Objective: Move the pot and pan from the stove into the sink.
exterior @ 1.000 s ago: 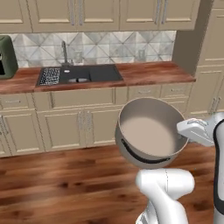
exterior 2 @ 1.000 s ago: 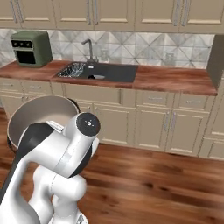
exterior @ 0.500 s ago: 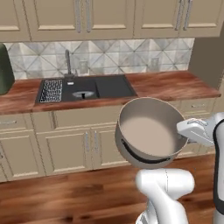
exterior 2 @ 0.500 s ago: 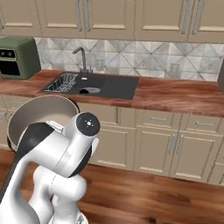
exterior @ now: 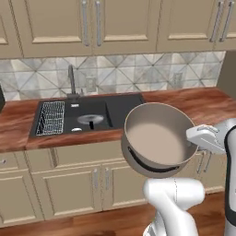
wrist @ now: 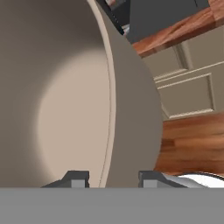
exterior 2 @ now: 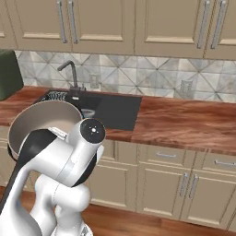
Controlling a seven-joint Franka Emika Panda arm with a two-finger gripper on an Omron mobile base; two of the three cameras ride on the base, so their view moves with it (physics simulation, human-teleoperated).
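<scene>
The hand view gives the grip: the 2 dark fingertips (wrist: 78,179) stand on either side of the pot (wrist: 65,100) wall, 1 inside the bowl and 1 outside, so the claw (wrist: 114,180) is closed narrowly on the pot's rim. The base views do not show that contact; in the left base view a white part of the arm meets the pot's right edge.

The left base view shows the pot (exterior: 159,138) lifted in the air in front of the table (exterior: 193,103), tilted so its open mouth faces the camera, with a smooth beige inside and a dark band under its lower edge. It hangs in front of the lower cabinets, to the right of the sink (exterior: 87,117). The right base view shows the same pot (exterior 2: 44,124) from the other side, partly behind the arm's white and black joints.

The left base view lays out the whole black basin: a white wire rack (exterior: 50,117) at its left, a round drain (exterior: 91,120) in the middle, and a grey faucet (exterior: 71,80) behind. In the right base view the sink (exterior 2: 115,108) is partly hidden by the pot and arm, and a dark green appliance (exterior 2: 9,73) sits at the far left.

The table is reddish-brown wood, over beige cabinets with metal handles. A patterned grey tile backsplash (exterior: 138,73) runs behind it under beige wall cabinets. The floor (exterior 2: 152,226) is wood plank.
</scene>
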